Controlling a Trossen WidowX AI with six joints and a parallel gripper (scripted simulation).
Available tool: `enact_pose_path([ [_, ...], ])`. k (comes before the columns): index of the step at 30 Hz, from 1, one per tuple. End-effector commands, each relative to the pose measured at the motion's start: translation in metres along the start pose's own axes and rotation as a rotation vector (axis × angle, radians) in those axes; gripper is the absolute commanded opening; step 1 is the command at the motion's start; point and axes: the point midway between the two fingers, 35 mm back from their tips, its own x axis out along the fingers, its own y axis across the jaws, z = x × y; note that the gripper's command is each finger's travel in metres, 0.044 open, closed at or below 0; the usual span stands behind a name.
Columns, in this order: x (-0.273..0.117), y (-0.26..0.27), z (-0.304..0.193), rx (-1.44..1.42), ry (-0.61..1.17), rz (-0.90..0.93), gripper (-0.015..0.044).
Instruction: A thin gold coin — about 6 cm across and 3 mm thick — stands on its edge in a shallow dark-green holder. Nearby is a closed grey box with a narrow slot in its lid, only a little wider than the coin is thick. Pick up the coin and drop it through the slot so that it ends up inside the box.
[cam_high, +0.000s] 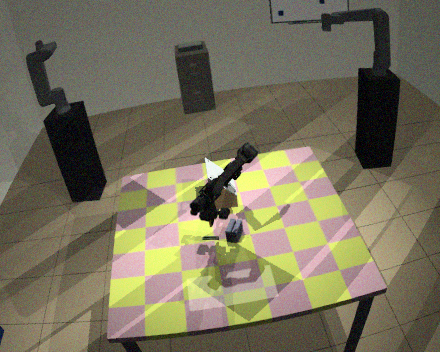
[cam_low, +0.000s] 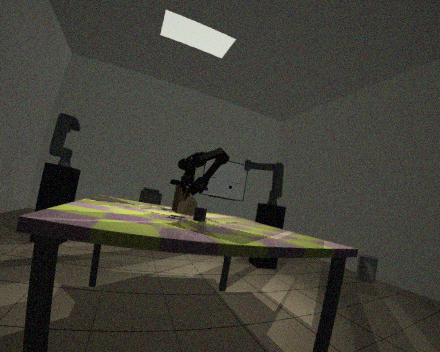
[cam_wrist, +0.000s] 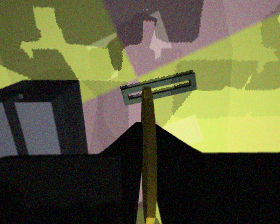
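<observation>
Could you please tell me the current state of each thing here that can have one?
Gripper: shut on the coin.
Coin: held edge-on, lifted out of its holder.
Holder: empty, lying on the table.
Grey box: closed, coin not yet inside.

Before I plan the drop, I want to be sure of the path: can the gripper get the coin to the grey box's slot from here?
Probably yes. The gripper is shut on the coin, held edge-on above the table. The grey box stands close beside it with nothing between. The emptied holder lies below, out of the way.
</observation>
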Motion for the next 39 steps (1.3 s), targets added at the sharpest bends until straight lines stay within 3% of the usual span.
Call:
enact_pose_path([
  [1,-0.003,0.011,-0.002,-0.001,-0.008,0.003,0.0000],
  [39,-0.001,0.097,-0.042,0.000,-0.001,0.013,0.0000],
])
